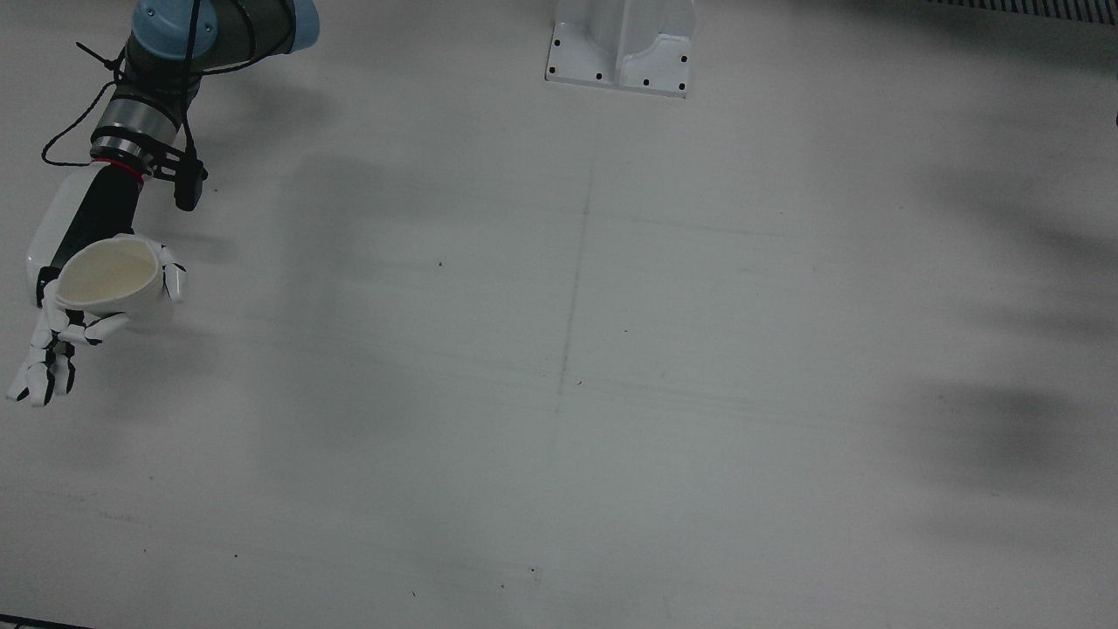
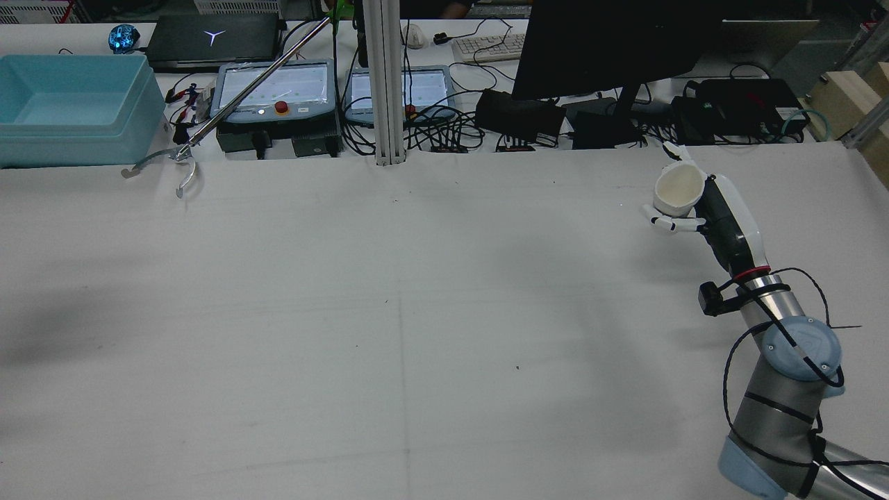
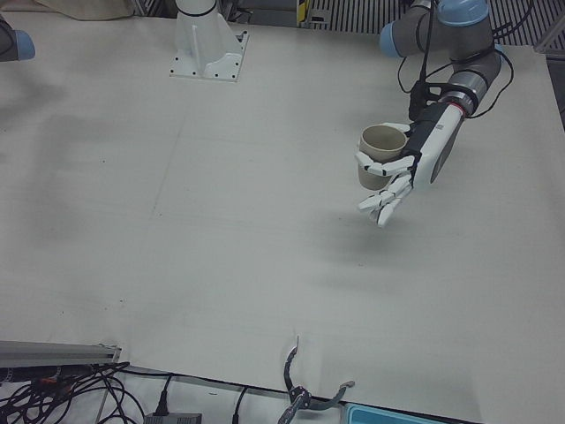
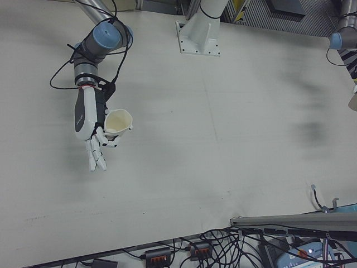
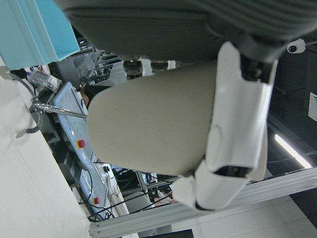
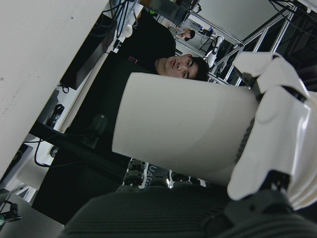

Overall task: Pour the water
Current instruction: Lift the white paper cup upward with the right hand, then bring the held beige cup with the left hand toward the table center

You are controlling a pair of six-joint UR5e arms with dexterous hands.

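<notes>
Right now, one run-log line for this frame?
left hand: holding beige cup | right hand: holding white cup | both cups lifted, apart

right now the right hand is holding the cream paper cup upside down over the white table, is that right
Not quite. The cream paper cup is not upside down: the front view looks into its open mouth, so it is held mouth up. The rest stands: the right hand is holding it over the white table.
</notes>
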